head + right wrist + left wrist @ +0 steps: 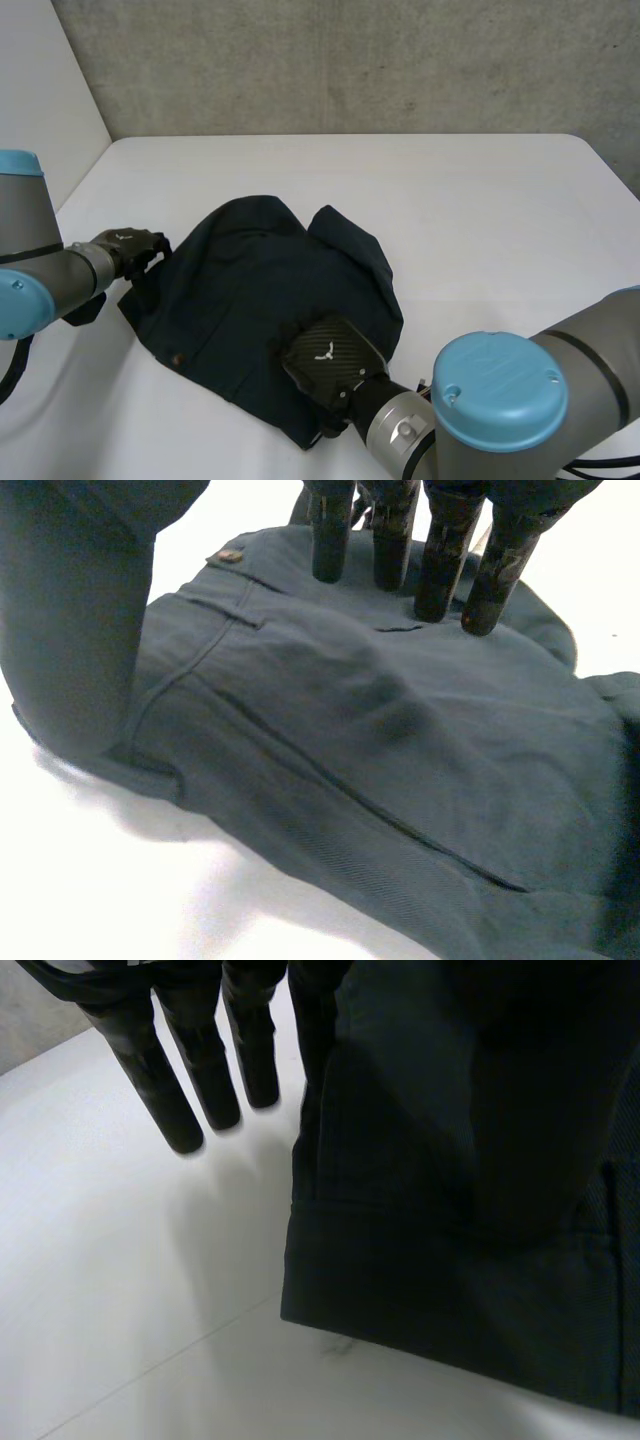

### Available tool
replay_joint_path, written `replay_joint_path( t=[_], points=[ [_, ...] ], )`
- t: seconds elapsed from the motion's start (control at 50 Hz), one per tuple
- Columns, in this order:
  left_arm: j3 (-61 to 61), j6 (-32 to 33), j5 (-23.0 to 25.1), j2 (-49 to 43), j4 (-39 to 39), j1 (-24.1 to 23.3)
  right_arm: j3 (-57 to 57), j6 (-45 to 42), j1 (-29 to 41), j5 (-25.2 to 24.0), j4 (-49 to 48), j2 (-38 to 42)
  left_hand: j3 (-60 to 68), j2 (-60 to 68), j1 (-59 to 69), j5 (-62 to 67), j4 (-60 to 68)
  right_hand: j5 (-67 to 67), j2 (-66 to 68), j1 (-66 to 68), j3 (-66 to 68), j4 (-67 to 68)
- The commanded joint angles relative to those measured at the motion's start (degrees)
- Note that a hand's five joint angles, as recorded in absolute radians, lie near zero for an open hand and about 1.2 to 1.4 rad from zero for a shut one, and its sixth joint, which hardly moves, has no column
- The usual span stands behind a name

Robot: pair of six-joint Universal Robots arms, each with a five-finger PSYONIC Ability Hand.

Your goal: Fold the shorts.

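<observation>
White worktop [480, 200]: shorts [260, 280] stretch from your left hand [125, 245] to your right hand [330, 365]. Right lies flat on cloth, fingers [440, 570] straight; left at edge, grasp unclear.

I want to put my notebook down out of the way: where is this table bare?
Bare white table lies between the dark blue shorts and the concrete wall, and to the shorts' right. Crowded: the left hand at their left edge, the right hand on their near edge.
</observation>
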Motion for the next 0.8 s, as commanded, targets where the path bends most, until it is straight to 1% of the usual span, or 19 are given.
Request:
replay_joint_path(
  t=[0.02,0.12,0.2,0.22,0.28,0.3,0.32,0.38,0.44,0.48,0.54,0.56,0.6,0.62,0.64,0.68,0.72,0.74,0.8],
  points=[
    [-0.03,-0.12,0.05,0.50,-0.04,-0.35,-1.05,-1.55,0.69,-1.31,-0.75,3.91,24.69,24.63,24.09,24.91,24.55,8.19,8.42,10.98,8.22,8.96],
    [-0.03,-0.12,-0.04,0.58,-0.12,-0.35,-1.58,-1.64,0.78,-1.40,-1.28,5.41,29.91,29.84,29.30,30.12,29.76,15.91,16.15,18.70,15.95,16.69],
    [-0.11,-0.12,-0.13,0.58,-0.47,-0.61,-2.28,-1.64,0.78,-1.31,-1.89,6.29,38.31,38.24,37.70,38.53,38.17,30.71,30.94,33.50,30.74,31.48],
    [-0.11,-0.12,-0.04,0.58,-0.56,-0.70,-2.46,-1.64,0.78,-1.31,-2.16,6.29,40.66,40.59,40.06,40.88,40.52,39.56,39.79,42.35,39.59,40.34],
    [-0.20,-0.12,-0.13,0.50,-1.35,-0.88,-2.72,-1.64,0.69,-0.87,-3.04,6.38,53.09,53.02,52.48,53.31,52.95,64.57,64.80,67.36,64.60,65.34],
    [-0.20,-0.12,-0.13,0.50,-1.62,-0.88,-2.98,-1.64,0.34,-0.61,-3.74,6.12,58.29,58.22,57.69,58.51,58.15,64.65,64.88,67.44,64.69,65.43],
    [-0.38,-0.21,-0.13,0.58,-2.23,-0.97,-2.99,-1.73,0.16,-0.52,-4.00,5.76,60.15,60.09,59.55,60.37,60.01,64.65,64.88,67.44,64.69,65.43],
    [-1.08,-0.39,-0.13,1.02,-3.81,-1.23,-3.34,-1.55,-0.62,0.27,-4.01,4.80,60.17,60.10,59.57,60.39,60.03,64.65,64.88,67.44,64.69,65.43],
    [-2.92,-1.96,0.05,3.39,-7.32,-2.89,-3.51,-1.73,-1.42,1.85,-3.57,2.87,60.17,60.10,59.57,60.39,60.03,64.65,64.88,67.44,64.69,65.43],
    [-5.28,-4.41,0.14,6.63,-9.17,-4.56,-3.60,-2.43,-3.34,3.87,-3.30,0.32,60.17,60.10,59.57,60.39,60.03,64.65,64.88,67.44,64.69,65.43],
    [-8.02,-7.41,0.14,10.24,-9.53,-6.32,-3.86,-4.36,-6.42,5.45,-3.13,-1.00,60.17,60.10,59.57,60.39,60.03,64.65,64.88,67.44,64.69,65.43],
    [-9.68,-9.16,0.14,13.12,-9.44,-7.63,-4.30,-7.06,-8.69,6.42,-2.69,-1.27,60.17,60.10,59.57,60.39,60.03,64.65,64.88,67.44,64.69,65.43],
    [-11.27,-11.89,0.14,17.09,-9.18,-9.75,-4.83,-10.85,-10.82,6.86,-2.34,-1.36,60.17,60.10,59.57,60.39,60.03,64.65,64.88,67.44,64.69,65.43],
    [-11.80,-12.86,0.14,18.33,-9.00,-10.63,-5.18,-12.43,-11.87,6.95,-2.34,-1.36,60.17,60.10,59.57,60.39,60.03,64.65,64.88,67.44,64.69,65.43],
    [-12.24,-13.91,0.14,19.47,-8.83,-11.42,-5.97,-15.76,-13.71,7.13,-2.34,-1.10,60.17,60.10,59.57,60.39,60.03,64.65,64.88,67.44,64.69,65.43],
    [-13.56,-17.50,0.05,21.84,-8.30,-14.40,-7.02,-19.28,-16.17,7.22,-2.60,-0.92,60.17,60.10,59.57,60.39,60.03,64.65,64.88,67.44,64.69,65.43],
    [-14.26,-20.32,-0.04,22.99,-7.95,-16.60,-8.60,-23.49,-18.80,6.96,-3.04,-0.92,60.17,60.10,59.57,60.39,60.03,64.65,64.88,67.44,64.69,65.43],
    [-14.70,-23.73,-0.21,23.43,-7.25,-19.92,-9.39,-24.65,-19.69,6.87,-3.21,-0.83,60.17,60.10,59.57,60.39,60.03,64.65,64.88,67.44,64.69,65.43],
    [-14.79,-26.83,-0.30,23.35,-6.46,-23.45,-13.95,-26.77,-21.98,6.95,-3.56,-0.04,60.17,60.10,59.57,60.39,60.03,64.65,64.88,67.44,64.69,65.43]
  ],
)
